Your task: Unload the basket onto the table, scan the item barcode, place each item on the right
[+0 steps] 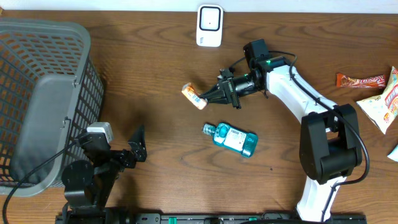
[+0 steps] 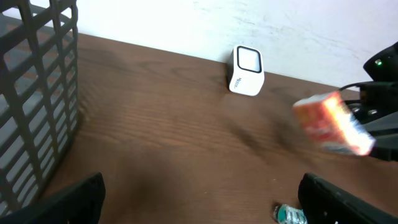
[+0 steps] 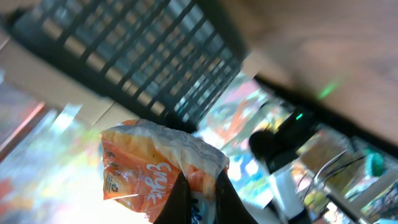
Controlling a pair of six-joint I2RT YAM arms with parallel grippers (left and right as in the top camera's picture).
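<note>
On the counter (image 1: 143, 68), the basket (image 1: 37, 43) stands at 9 o'clock and the scanner (image 1: 209, 25) at 12 o'clock, by the far edge. Near the centre the packet (image 1: 194, 96) is pinched in the right hand (image 1: 208, 94), with the bottle (image 1: 231, 139) lying at its 5 o'clock. Snack packs (image 1: 380, 107) lie at 3 o'clock.

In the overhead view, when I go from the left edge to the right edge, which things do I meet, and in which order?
basket → left pincer → orange packet → blue bottle → candy bar
</note>
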